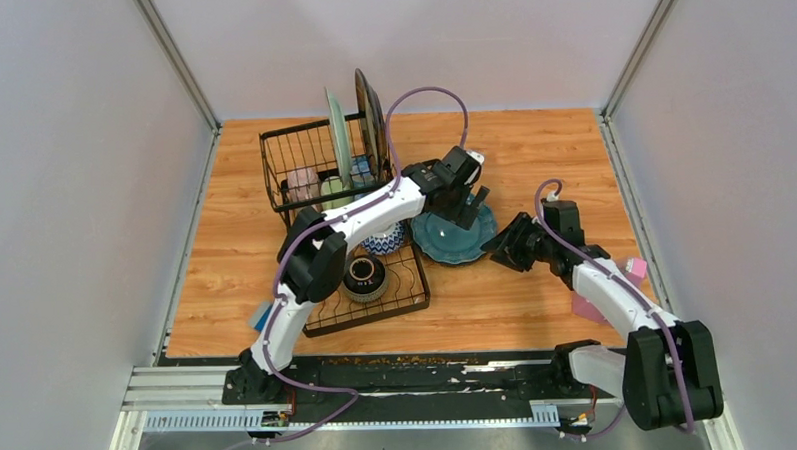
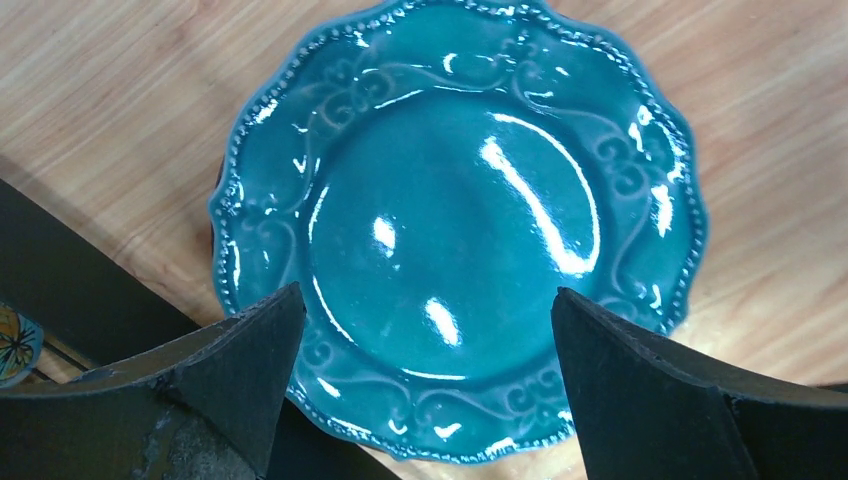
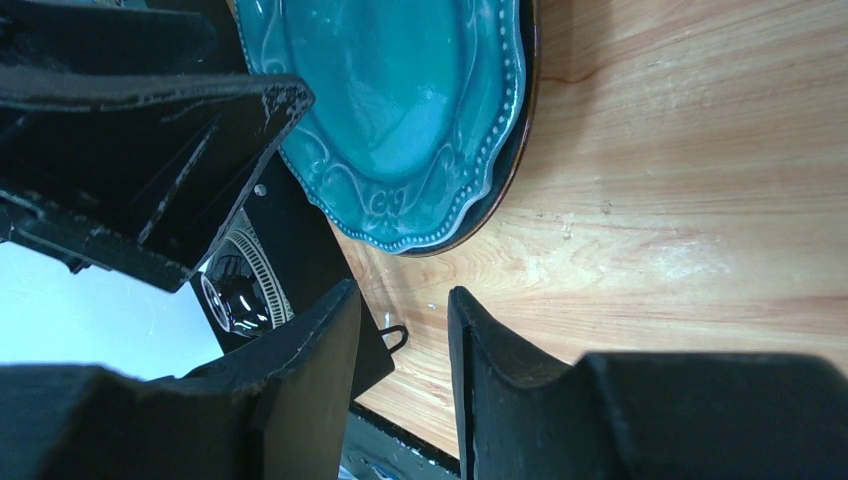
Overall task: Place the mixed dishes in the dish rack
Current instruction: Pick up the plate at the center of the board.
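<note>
We log plates in the dish rack, upper left. Teal plate, centre, not yet loaded. Left gripper wide above it; right gripper narrow, empty.

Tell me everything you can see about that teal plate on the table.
The teal plate is glossy glazed ceramic, round with a scalloped, beaded rim and raised scrollwork around a smooth centre. It lies flat, face up, right of the dish rack, on what looks like a dark-rimmed plate beneath it. The left gripper hangs open above it; no contact shows.
</note>
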